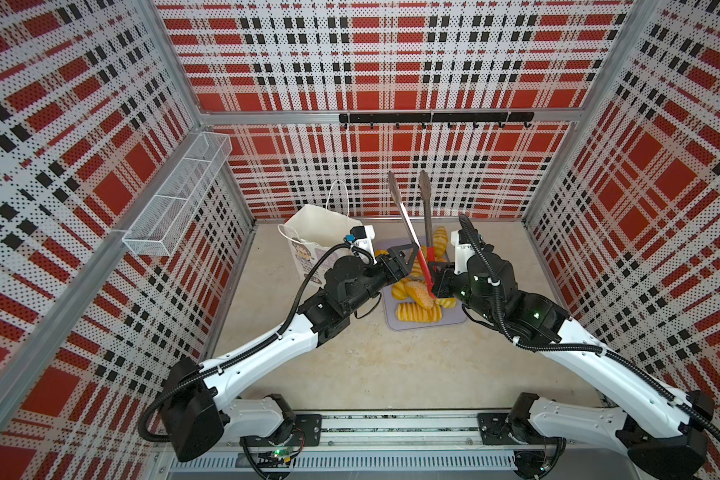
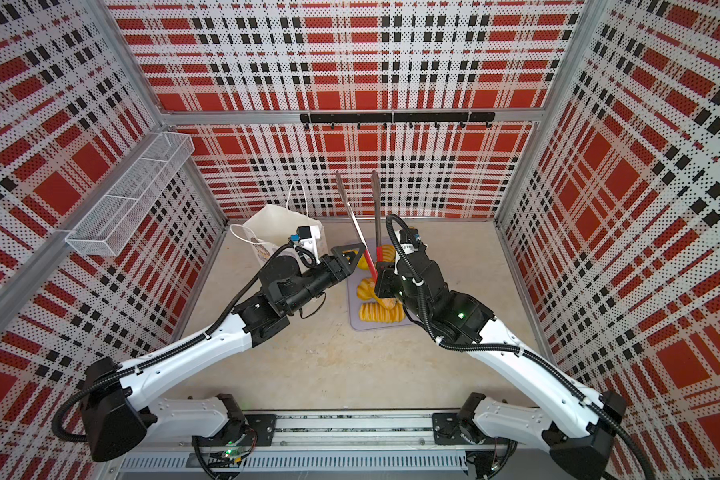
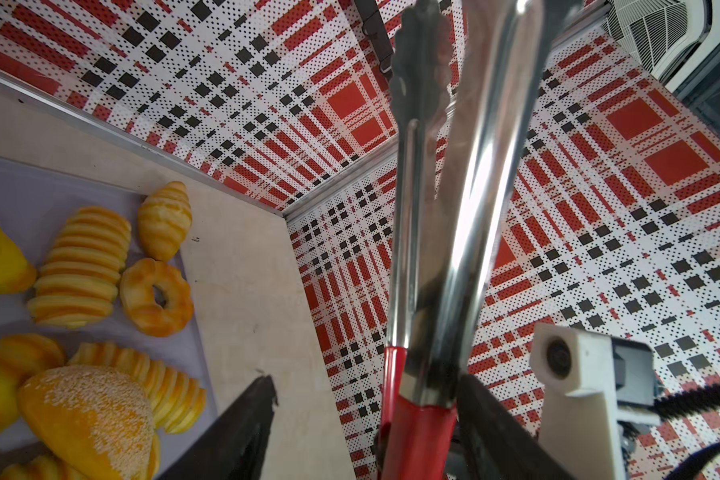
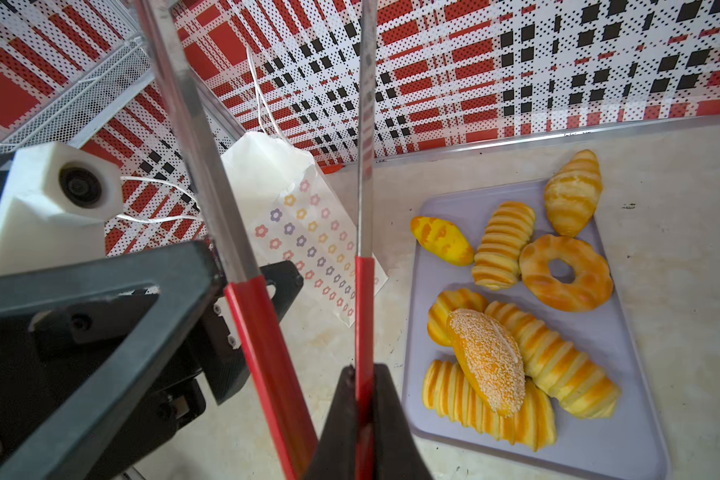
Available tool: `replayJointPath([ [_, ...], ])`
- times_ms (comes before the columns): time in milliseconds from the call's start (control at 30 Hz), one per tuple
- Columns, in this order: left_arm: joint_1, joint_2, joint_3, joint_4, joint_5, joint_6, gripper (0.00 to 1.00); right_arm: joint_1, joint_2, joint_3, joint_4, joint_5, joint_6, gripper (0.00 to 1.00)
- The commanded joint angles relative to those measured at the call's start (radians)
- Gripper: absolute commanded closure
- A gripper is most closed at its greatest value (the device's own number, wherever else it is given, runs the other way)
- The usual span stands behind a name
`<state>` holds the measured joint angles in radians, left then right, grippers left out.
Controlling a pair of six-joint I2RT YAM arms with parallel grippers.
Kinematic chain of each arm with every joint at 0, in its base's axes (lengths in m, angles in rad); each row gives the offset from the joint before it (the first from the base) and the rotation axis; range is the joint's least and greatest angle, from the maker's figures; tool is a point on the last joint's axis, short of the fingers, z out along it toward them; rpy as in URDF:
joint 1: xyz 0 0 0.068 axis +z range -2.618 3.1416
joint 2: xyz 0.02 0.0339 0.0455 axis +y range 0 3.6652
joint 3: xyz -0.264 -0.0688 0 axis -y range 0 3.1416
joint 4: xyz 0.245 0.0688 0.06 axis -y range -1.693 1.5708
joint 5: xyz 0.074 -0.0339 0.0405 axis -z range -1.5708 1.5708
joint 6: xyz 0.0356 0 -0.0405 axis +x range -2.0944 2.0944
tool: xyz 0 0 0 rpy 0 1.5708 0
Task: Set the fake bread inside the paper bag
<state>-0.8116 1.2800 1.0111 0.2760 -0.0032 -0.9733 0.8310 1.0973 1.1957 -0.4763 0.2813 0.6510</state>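
Several glossy yellow fake bread pieces lie on a lilac tray [image 4: 624, 440], among them a sesame bun [image 4: 485, 361] [image 1: 420, 294], a ring donut [image 4: 566, 272] [image 3: 156, 297] and a ridged loaf [image 1: 418, 312] [image 2: 381, 312]. The white paper bag [image 1: 321, 232] [image 2: 279, 224] [image 4: 292, 199] stands open at the back left. Red-handled metal tongs [image 1: 408, 224] [image 2: 356, 224] [image 3: 474, 208] point up above the tray. My right gripper [image 1: 435, 268] [image 2: 385, 266] [image 4: 364, 370] is shut on one red handle arm. My left gripper [image 1: 408, 255] [image 2: 352, 253] [image 3: 366, 382] is open and straddles the other arm, which rests against one finger.
A white wire basket [image 1: 179, 195] hangs on the left wall, and a black hook rail [image 1: 433, 117] runs along the back wall. Bare beige tabletop [image 1: 371, 365] lies in front of the tray. Plaid walls close in the left, back and right sides.
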Motion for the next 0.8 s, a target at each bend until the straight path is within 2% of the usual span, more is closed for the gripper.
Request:
replayJointPath([
  [0, -0.006, 0.023, 0.043, 0.02, 0.046, 0.031, 0.28, 0.005, -0.019, 0.018, 0.012, -0.002, -0.005, 1.0],
  [133, -0.014, 0.057, 0.081, -0.025, 0.03, 0.038, 0.32, 0.005, -0.022, 0.019, 0.019, -0.02, -0.012, 1.0],
  [333, 0.001, 0.066, 0.081, 0.01, 0.041, 0.035, 0.41, 0.005, -0.029, 0.004, 0.022, -0.049, -0.012, 1.0],
  [767, 0.041, 0.082, 0.097, 0.008, 0.069, 0.048, 0.43, 0.005, -0.022, -0.005, 0.025, -0.108, -0.011, 1.0],
])
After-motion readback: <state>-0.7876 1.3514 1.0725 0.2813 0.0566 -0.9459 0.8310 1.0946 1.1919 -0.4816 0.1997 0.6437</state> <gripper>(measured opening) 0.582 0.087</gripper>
